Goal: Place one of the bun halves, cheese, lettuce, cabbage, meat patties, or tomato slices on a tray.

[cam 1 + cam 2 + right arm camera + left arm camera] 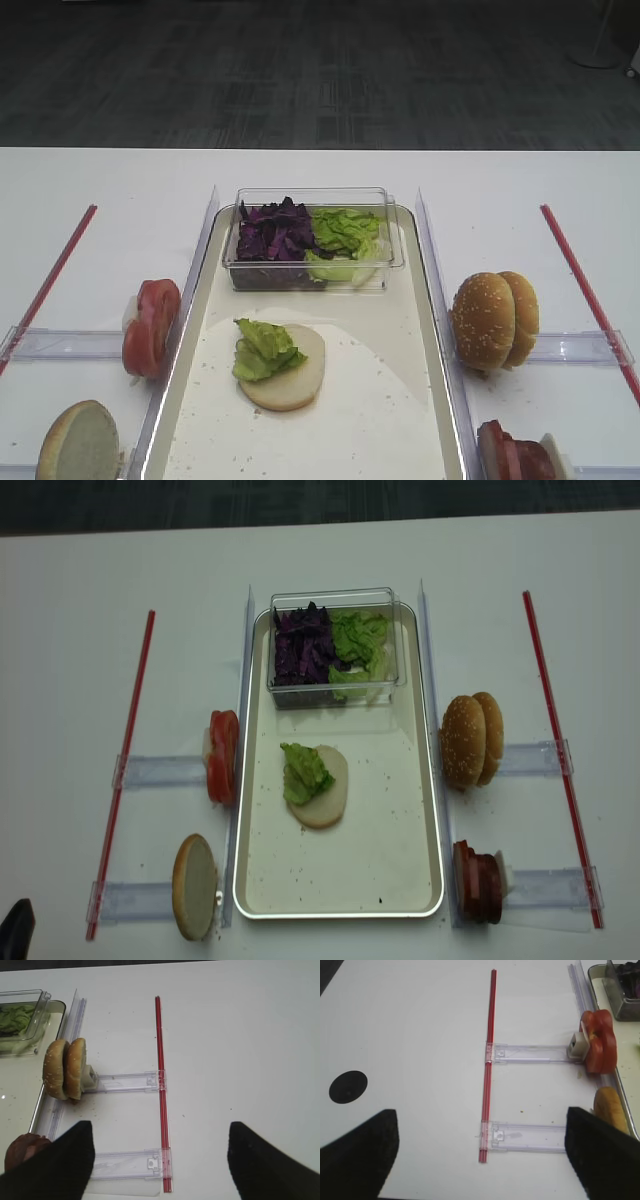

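Both grippers' fingers stand spread apart, grasping nothing, over bare white table either side of the tray (430,810).
On the tray's floor a pale bun half (325,788) carries the lettuce (303,772); a clear tub (335,600) at the tray's far end holds cabbage (303,650). Right of the tray stand seeded bun halves (470,738) and meat patties (478,882); left, tomato slices (222,755).

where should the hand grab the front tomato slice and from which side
The tomato slices stand on edge, left of the tray. Likely best from straight above, fingers pinching the end slice's two flat faces near its top rim.
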You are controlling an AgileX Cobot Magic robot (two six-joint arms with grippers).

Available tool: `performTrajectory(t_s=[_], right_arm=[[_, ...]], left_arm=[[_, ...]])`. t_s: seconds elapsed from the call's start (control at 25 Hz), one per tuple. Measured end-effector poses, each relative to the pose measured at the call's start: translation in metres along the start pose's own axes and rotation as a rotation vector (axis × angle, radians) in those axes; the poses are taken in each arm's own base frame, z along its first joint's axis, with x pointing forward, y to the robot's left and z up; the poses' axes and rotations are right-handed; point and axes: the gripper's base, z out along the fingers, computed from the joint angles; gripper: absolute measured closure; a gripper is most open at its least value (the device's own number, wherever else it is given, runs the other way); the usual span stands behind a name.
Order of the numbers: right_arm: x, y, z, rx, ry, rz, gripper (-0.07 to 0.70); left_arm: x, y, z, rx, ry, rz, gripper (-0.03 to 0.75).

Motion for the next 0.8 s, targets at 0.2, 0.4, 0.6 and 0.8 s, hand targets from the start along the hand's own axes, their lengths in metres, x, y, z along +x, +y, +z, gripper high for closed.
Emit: performTrajectory(t_s=[0.2,0.4,0.6,0.8], right_arm=[[0.0,-0.0002,0.0,0.002,0.0,0.0,0.059],[0.0,-0.0002,0.0,0.002,0.0,0.0,0.059],[0.0,-0.0002,0.0,0.002,0.0,0.0,0.059],[0.0,-0.0002,0.0,0.002,0.0,0.0,0.059]], left_arm=[[0.0,0.0,0.0,0.0,0.0,0.0,0.097],[0.0,0.0,0.0,0.0,0.0,0.0,0.097],[0.0,0.0,0.0,0.0,0.0,0.0,0.097],[0.0,0.0,0.0,0.0,0.0,0.0,0.097]])
